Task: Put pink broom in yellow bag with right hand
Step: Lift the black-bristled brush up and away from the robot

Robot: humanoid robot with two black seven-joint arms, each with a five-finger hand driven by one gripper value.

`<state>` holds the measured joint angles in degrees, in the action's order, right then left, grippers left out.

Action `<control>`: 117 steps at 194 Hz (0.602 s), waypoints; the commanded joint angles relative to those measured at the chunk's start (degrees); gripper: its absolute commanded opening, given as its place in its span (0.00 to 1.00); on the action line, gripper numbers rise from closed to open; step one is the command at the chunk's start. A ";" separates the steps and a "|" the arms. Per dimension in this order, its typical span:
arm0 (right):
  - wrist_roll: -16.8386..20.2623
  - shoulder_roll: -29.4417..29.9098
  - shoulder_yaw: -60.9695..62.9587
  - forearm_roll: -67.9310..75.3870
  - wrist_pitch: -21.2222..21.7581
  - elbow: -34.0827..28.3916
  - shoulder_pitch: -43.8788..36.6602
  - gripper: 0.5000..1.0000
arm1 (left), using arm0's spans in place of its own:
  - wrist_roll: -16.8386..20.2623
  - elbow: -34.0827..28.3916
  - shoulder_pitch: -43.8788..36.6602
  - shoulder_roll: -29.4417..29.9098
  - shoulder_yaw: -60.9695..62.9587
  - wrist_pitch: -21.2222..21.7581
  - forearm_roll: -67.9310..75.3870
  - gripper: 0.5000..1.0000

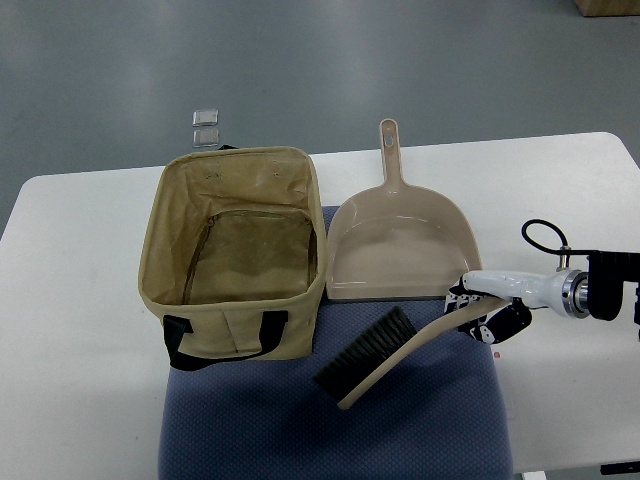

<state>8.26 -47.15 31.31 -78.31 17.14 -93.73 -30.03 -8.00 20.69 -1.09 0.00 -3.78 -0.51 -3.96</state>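
right hand [482, 312] closing round broom [385, 357] handle tip | broom lying at bag's [235, 250] 4 o'clock | lift, drop-in remaining

Broom [385, 352]: pale pinkish-beige handle, dark bristles along one side, lying diagonally with the bristle end toward the near left and the handle end up to the right. Bag [236, 256]: tan-yellow fabric, boxy, upright, mouth open, black handles on its near face; just left of the broom.

Beige bag [236, 250], black handles; beige dustpan [400, 240]; blue dotted mat [420, 430]; white table [70, 330].
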 commanded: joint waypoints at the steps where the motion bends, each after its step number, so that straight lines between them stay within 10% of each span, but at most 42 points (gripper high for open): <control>1: -0.09 -0.75 1.47 0.44 0.27 -0.05 -0.56 0.00 | 0.00 0.05 -0.05 0.00 0.00 -0.01 0.01 1.00; 117: -1.76 -12.26 7.18 13.10 2.99 -0.58 -10.49 0.00 | 0.00 0.05 0.04 0.00 0.00 -0.01 0.01 1.00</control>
<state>6.82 -57.26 38.08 -67.57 19.31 -94.27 -37.71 -8.00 20.74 -1.07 0.00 -3.78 -0.54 -3.95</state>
